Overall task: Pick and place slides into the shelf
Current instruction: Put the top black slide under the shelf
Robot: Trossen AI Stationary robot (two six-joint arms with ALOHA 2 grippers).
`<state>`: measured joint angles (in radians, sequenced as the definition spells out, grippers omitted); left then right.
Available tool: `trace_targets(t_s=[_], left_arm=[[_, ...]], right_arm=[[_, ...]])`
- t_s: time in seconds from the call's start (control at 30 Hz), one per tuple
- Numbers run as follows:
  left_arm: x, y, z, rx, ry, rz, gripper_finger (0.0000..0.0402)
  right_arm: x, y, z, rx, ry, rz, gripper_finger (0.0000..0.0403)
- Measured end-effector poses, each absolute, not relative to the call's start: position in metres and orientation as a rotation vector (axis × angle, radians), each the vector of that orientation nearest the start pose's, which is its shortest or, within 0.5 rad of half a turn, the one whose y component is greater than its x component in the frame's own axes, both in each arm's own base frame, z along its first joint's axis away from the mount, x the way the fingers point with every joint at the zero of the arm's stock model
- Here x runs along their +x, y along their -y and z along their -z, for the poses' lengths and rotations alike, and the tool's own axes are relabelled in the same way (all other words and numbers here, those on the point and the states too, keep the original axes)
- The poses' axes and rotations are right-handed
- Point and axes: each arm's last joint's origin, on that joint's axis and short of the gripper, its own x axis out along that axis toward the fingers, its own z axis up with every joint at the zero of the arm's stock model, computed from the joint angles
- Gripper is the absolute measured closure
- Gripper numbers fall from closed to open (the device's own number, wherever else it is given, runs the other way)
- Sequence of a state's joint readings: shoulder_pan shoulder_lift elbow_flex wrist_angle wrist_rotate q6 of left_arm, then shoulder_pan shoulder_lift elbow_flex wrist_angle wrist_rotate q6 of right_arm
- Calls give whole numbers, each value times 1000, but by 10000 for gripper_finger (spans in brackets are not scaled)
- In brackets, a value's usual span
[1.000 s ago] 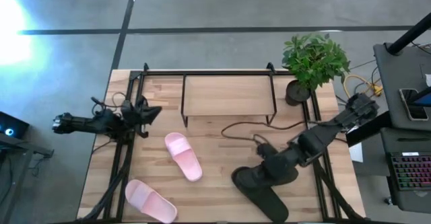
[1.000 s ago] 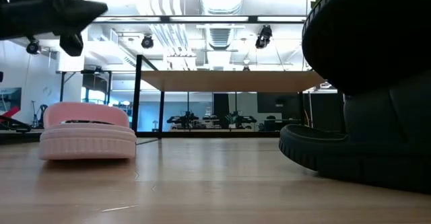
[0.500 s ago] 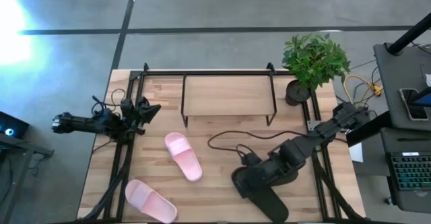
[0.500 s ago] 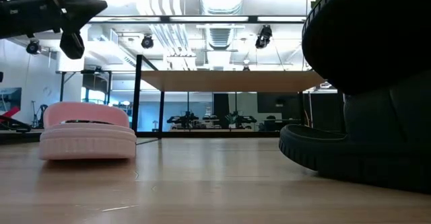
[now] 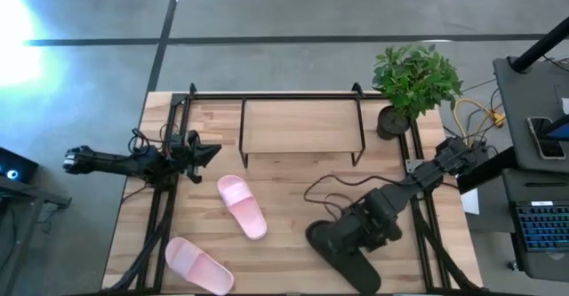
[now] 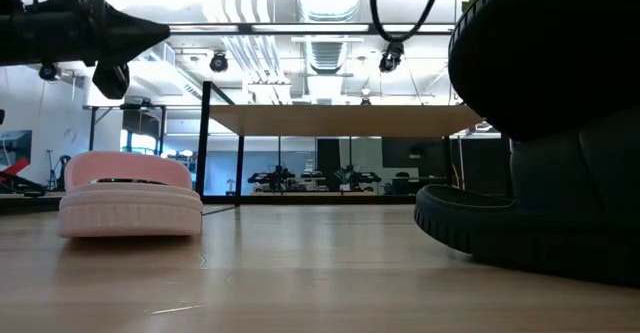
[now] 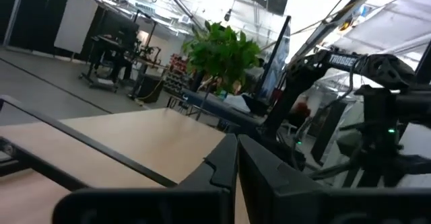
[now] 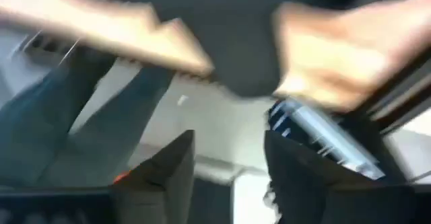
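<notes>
1. My right gripper is well up over the front-right of the table, at about five o'clock from the table's centre, directly above the black rubber slide sandals. In the wrist view its two dark fingers stand spread with a clear gap; nothing is pinched between them.
2. My left gripper waits at the table's nine o'clock edge, fingers pressed together, holding nothing.
3. The two light pink rubber slide sandals lie apart: one near the centre, the other at seven o'clock by the front edge.
4. The low shelf with thin black metal frame and light wooden top board stands at twelve o'clock, with no slide on it.
5. Judgement: the step in hand is the grasp on a black slide. To do it well, I should straddle the broad strap or one side wall, not the sole, and settle fully before closing.
6. Risk: the black pair appear to overlap, so a careless bite may drag both.
7. The loose cable nearby must stay clear of the lift path.
</notes>
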<state>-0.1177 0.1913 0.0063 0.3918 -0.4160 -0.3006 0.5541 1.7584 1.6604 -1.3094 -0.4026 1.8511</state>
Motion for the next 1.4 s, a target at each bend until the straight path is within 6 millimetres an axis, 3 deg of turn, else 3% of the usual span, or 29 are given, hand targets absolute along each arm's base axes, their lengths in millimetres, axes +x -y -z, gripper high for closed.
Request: trace_targets(t_s=[0.17, 0.37, 0.5, 0.7, 1.07, 1.23, 1.4], left_arm=[[108, 1, -185, -344, 218, -269, 402], [109, 1, -183, -333, 196, -273, 402], [109, 1, -183, -313, 195, -275, 402], [109, 1, -183, -316, 201, -274, 402], [110, 1, -183, -314, 192, -276, 402], [110, 1, -183, -318, 194, -275, 402], [109, 1, -185, -322, 202, -273, 402]], right_arm=[[266, -169, -298, 997, -1489, 1038, 192], [277, -173, -272, 616, -1555, 884, 192], [287, -179, -246, 461, -1660, 822, 193], [295, -186, -220, 489, -1725, 924, 193], [281, -193, -206, 654, -1736, 1207, 197], [267, -196, -204, 684, -1737, 1283, 243], [252, -194, -206, 706, -1702, 1352, 326]])
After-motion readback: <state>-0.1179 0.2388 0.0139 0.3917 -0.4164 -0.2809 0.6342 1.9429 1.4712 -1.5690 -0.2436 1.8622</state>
